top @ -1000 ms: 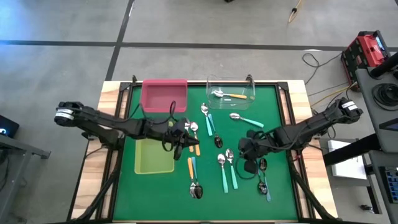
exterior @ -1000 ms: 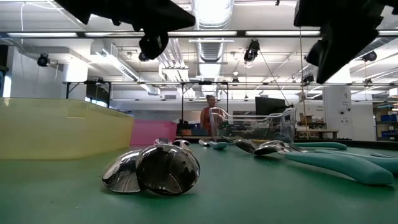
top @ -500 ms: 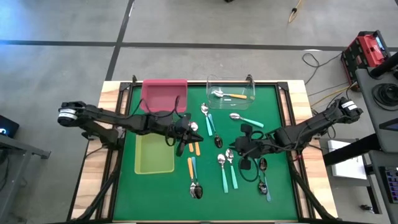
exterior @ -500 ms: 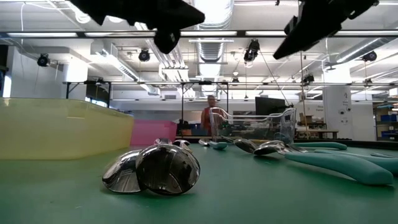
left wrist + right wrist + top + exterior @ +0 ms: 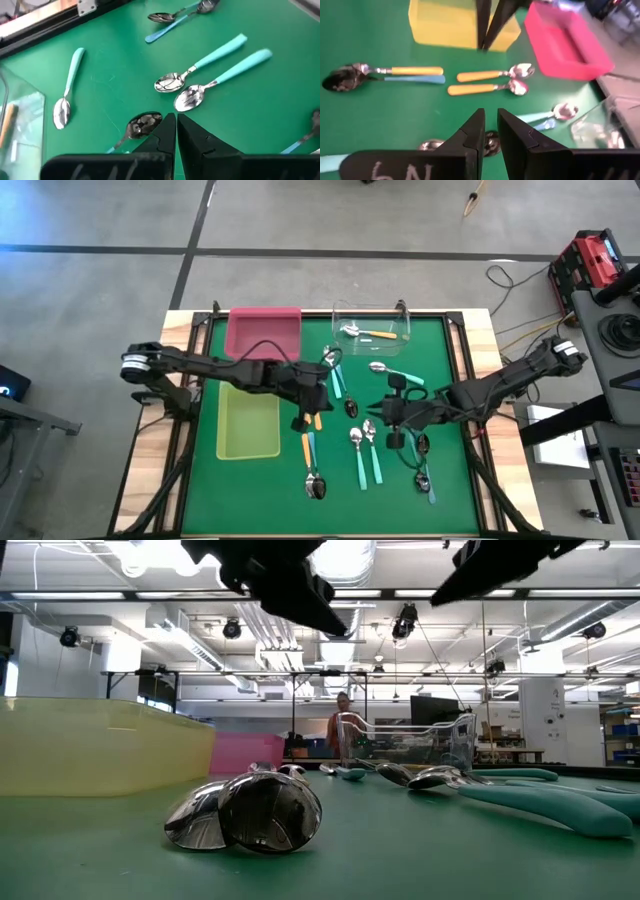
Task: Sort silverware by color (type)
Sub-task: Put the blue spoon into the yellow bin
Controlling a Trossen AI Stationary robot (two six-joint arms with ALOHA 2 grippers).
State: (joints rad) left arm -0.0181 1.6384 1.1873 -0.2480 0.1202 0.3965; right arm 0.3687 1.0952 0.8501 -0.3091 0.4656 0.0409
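Observation:
The silverware lies scattered on the green mat: two orange-handled spoons (image 5: 316, 418) (image 5: 490, 75), two teal ones (image 5: 366, 458) (image 5: 215, 75), another teal one (image 5: 396, 372), light blue ones (image 5: 333, 372) and an orange and blue pair (image 5: 310, 465). An orange-handled spoon (image 5: 370, 333) lies in the clear tray (image 5: 400, 320). My left gripper (image 5: 312, 412) (image 5: 176, 122) hovers shut and empty above the two orange spoons. My right gripper (image 5: 388, 418) (image 5: 490, 120) hovers right of centre. Its fingers stand a narrow gap apart, with nothing between them.
A pink tray (image 5: 264, 332) sits at the far left. A yellow-green tray (image 5: 248, 425) lies in front of it, toward the near edge. More spoons (image 5: 424, 470) lie near my right arm. A dark-bowled spoon (image 5: 351, 408) lies between the two grippers.
My left gripper has moved toward the table's right, from beside the yellow-green tray to above the orange spoons, rolling about its own axis. My right gripper has risen a little and turned. Neither has taken anything; the spoons lie as before.

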